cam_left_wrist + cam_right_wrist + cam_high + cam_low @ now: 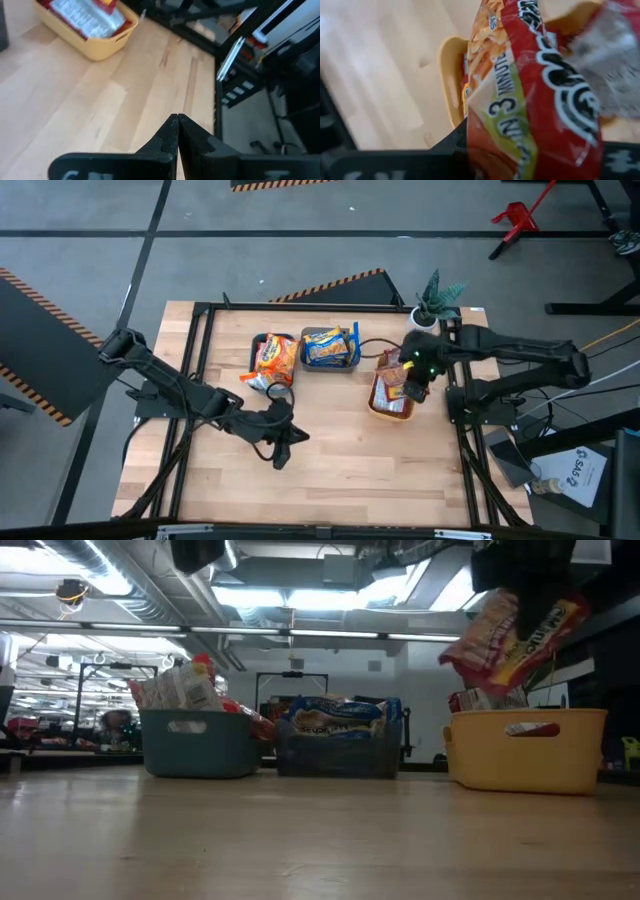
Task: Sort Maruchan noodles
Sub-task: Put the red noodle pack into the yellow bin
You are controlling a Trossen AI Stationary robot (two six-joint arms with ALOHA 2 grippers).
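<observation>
above the orange tray (378, 406) | right gripper (412, 383) clamps a red packet (510, 635), fingers hidden | left gripper (283, 442) closed, mid-table

The red noodle packet (535, 95) in the right wrist view carries "3 MINUTE" in dark letters on its green band, plus large white brand lettering cut off by the frame. Other packets' print stays illegible.
</observation>
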